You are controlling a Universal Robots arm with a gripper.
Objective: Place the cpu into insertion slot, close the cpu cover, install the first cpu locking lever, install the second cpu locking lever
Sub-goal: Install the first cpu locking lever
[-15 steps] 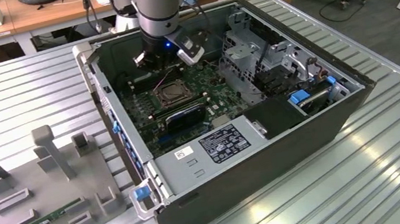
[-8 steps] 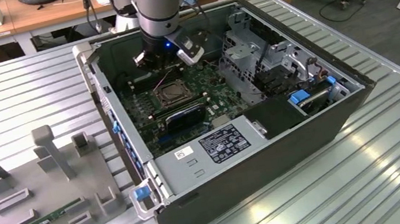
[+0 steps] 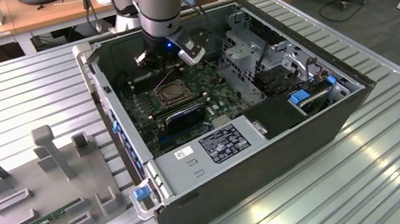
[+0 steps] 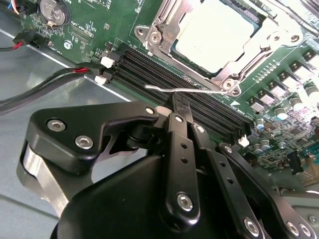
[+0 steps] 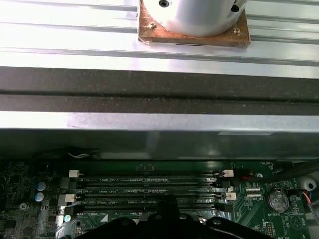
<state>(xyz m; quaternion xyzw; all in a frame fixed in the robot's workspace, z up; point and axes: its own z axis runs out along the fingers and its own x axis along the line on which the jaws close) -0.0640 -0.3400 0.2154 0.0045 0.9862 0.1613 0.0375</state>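
— Ribbed metal makes up the counter (image 3: 394, 136), with wooden desks (image 3: 35, 17) behind it. What's the biggest thing on it?

— An open computer case (image 3: 283, 135) lying on its side, with the green motherboard (image 3: 183, 105) facing up. Off to the exterior view's left of it sits a grey fixture tray (image 3: 39, 201) with upright blocks and a memory stick (image 3: 45, 221) in one groove.

— And the arm?

— It reaches down into the case from above. The gripper (image 4: 180, 107) hangs low over the board, right beside the black memory slots (image 4: 174, 74).

— Are its fingers open?

— Closed together, as the second wrist view shows them: the two black fingertips meet at a narrow point. A thin silver locking lever (image 4: 184, 89) lies just ahead of that tip, touching or nearly so; whether it is pinched I cannot tell.

— Where's the cpu?

— Just beyond the gripper, past the memory slots, seated in its socket. The cpu (image 4: 219, 35) is a flat square with a pale, matte silvery-grey top that looks smooth and level.

— The cover?

— The cpu cover (image 4: 174, 25) is a thin, shiny silver frame lying down around the chip, its square opening leaving the metal top exposed, with screw heads at its corners.
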